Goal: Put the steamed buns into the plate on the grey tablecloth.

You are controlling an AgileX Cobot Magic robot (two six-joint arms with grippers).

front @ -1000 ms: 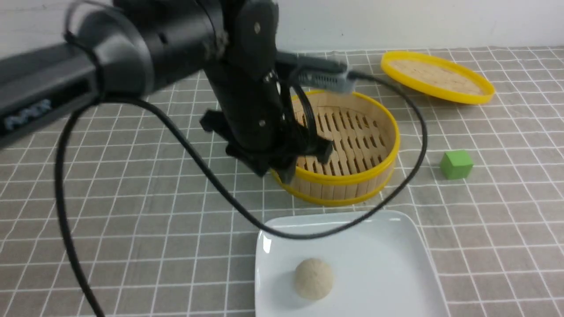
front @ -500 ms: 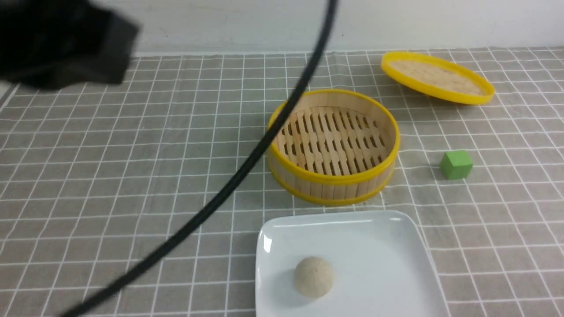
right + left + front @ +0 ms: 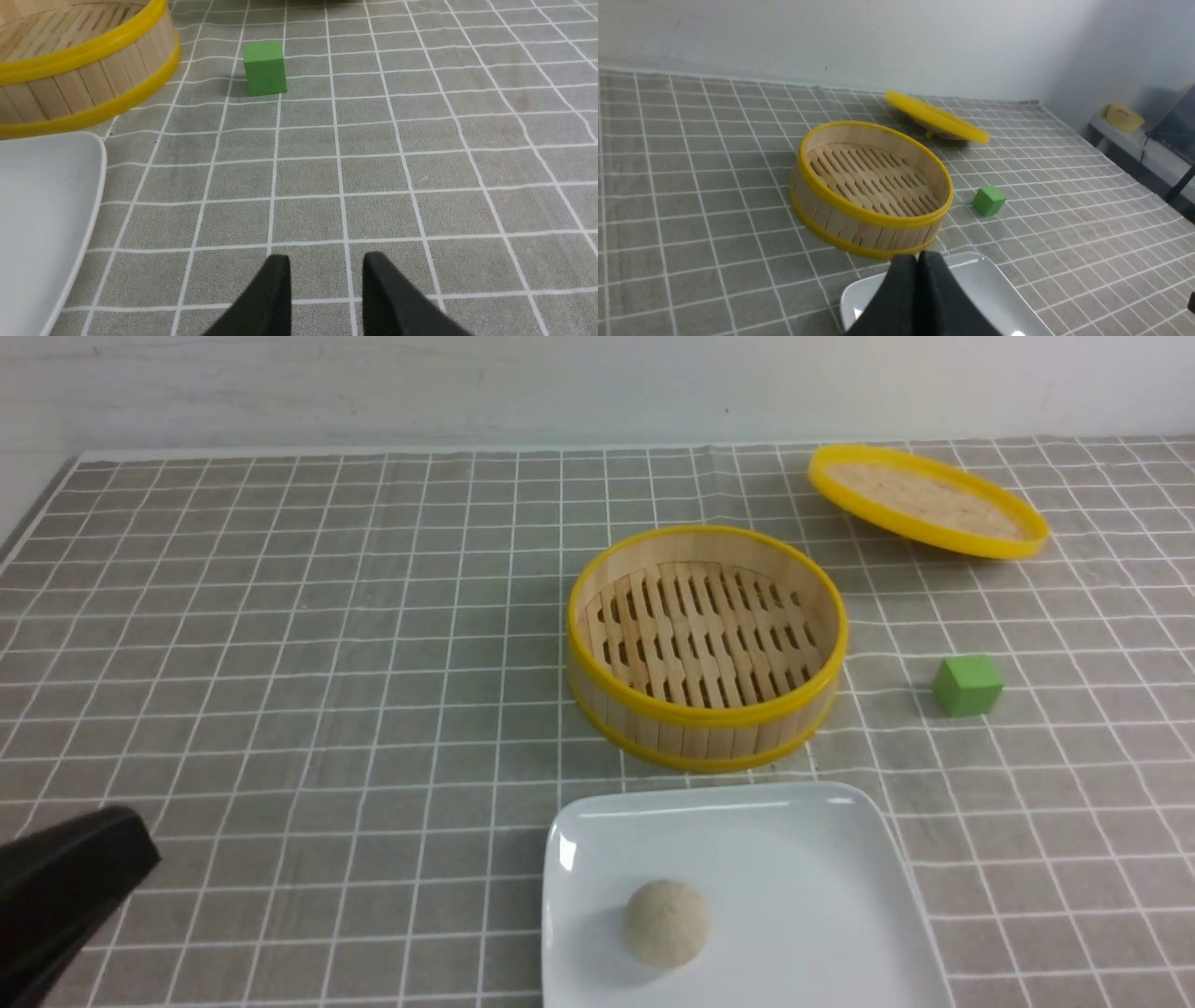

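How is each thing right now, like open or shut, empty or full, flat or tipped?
Steamer: uncovered, nothing inside
Yellow-rimmed lid: off the steamer, tilted
White plate: upright, one bun on it
Bun: resting on the plate, whole
Left gripper: shut, holding nothing
Right gripper: open, holding nothing

No readable text or labels anywhere.

Seemingly open cloth (image 3: 280,709) lies left — the steamer (image 3: 707,649) blocks behind the plate (image 3: 747,896).
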